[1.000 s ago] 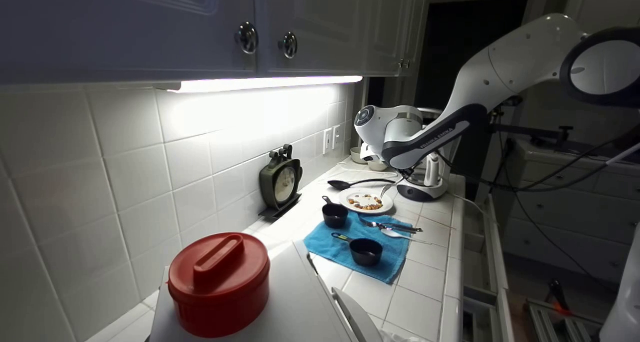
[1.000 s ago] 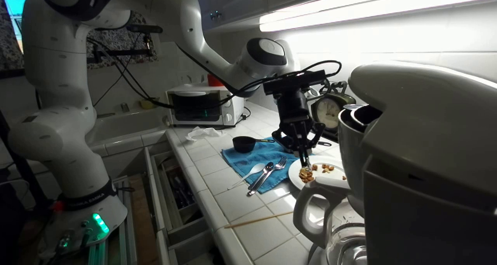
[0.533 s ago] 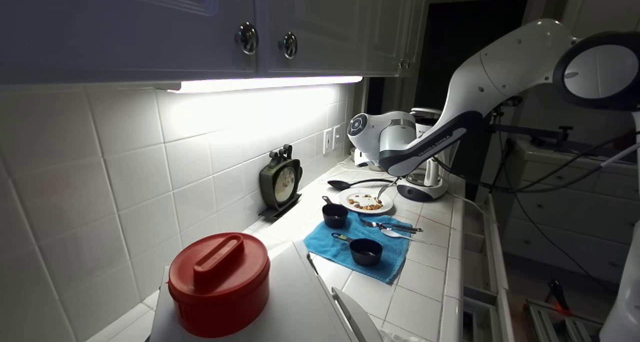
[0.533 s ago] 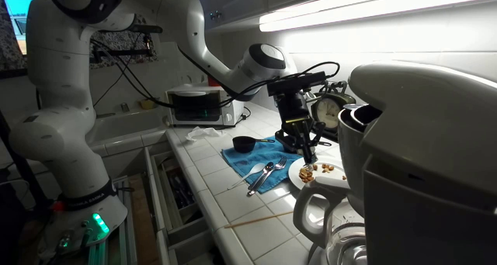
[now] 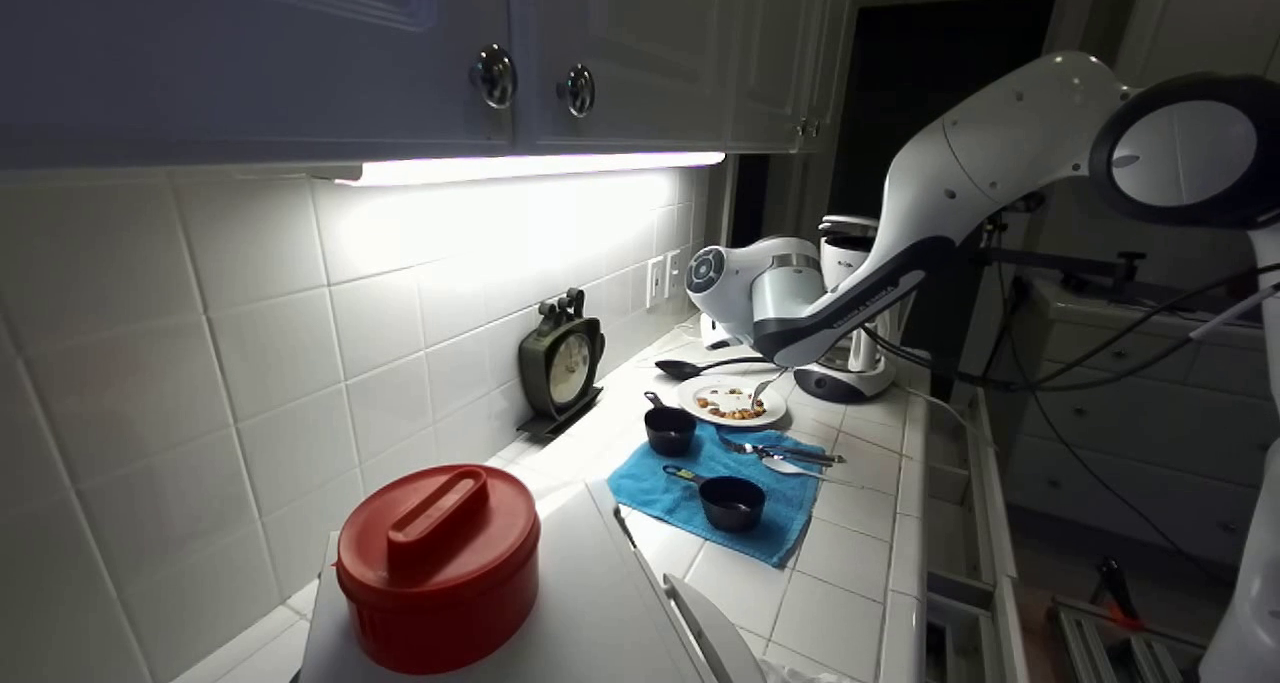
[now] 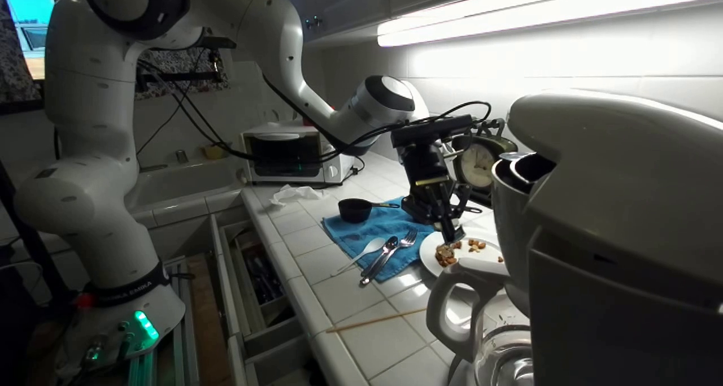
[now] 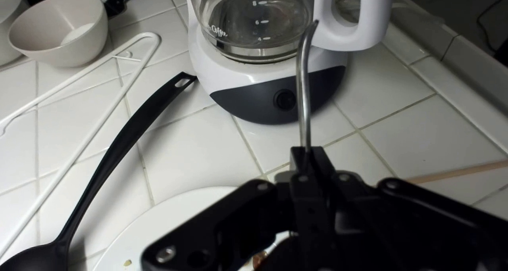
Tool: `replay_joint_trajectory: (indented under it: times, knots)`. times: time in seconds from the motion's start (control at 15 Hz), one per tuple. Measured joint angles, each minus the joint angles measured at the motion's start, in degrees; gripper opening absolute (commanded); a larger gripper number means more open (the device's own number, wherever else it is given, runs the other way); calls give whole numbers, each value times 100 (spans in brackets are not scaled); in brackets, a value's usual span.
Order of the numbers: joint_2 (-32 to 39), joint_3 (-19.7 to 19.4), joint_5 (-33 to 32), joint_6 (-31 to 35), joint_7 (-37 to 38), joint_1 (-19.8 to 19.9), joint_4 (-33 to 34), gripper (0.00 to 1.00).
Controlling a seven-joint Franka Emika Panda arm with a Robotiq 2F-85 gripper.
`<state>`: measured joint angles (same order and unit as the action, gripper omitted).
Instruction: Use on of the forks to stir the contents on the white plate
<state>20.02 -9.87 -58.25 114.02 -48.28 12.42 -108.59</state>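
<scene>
My gripper [image 6: 452, 234] tilts downward just above the white plate [image 6: 428, 257], its jaws shut on a metal fork. In the wrist view the fork's thin shaft [image 7: 303, 100] juts out between the fingertips, with its bent end in front of the coffee maker. An exterior view shows the fork [image 5: 765, 389] slanting onto the plate, its lower end at the edge of the brownish contents [image 5: 735, 412]; whether it touches them I cannot tell. The forearm hides the gripper there. Another fork [image 6: 408, 239] lies on the blue towel beside spoons.
A coffee maker [image 7: 266, 92] stands close behind the plate. A black ladle [image 7: 131, 132] and white hanger [image 7: 95, 128] lie alongside. Black measuring cups [image 5: 732, 503] rest on the blue towel [image 5: 640, 483]. A scale [image 5: 562, 363] leans by the wall. A thin stick [image 6: 373, 320] lies near the counter edge.
The arm's wrist has come lower, and the gripper has tilted so its fingertips swing toward the coffee maker. The fork's lower end has shifted slightly inward over the plate. The grip stays shut.
</scene>
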Motion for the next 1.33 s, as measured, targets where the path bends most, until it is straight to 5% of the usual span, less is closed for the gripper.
replay_joint_trajectory:
  times: [1.33]
  knots:
    - [99, 76, -117, 33, 15, -3, 311, 4]
